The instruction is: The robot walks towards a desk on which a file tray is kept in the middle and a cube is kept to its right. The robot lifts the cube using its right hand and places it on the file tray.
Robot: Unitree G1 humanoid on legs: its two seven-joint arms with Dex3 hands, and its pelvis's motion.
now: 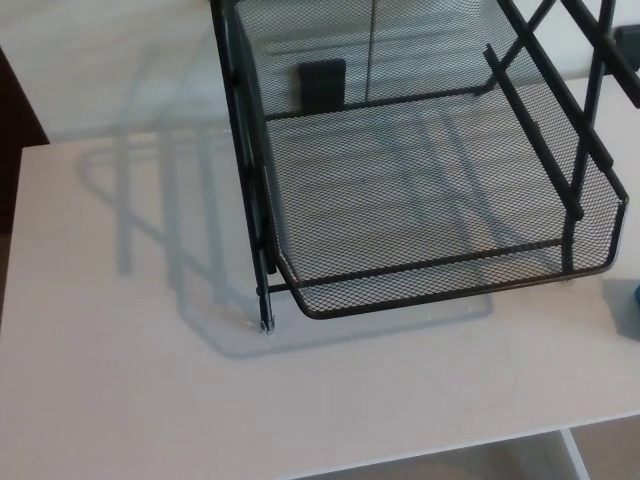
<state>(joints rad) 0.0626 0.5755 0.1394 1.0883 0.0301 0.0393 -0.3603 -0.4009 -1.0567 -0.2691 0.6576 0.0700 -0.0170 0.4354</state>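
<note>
A black wire-mesh file tray (300, 290) stands on the white desk (130, 330), filling the upper middle and right of the head view. Its top shelf holds nothing. A small dark block (321, 84) shows through the mesh at the tray's back. At the far right edge, just right of the tray's front corner, a sliver of a teal-blue thing (633, 297) lies on the desk; it looks like the cube, mostly cut off by the frame. Neither of my hands shows.
The desk's front edge (420, 462) runs along the bottom, with a white leg or rail (575, 455) at the bottom right. The desk's left edge sits near a dark area (12, 110). The tray casts a shadow to its left.
</note>
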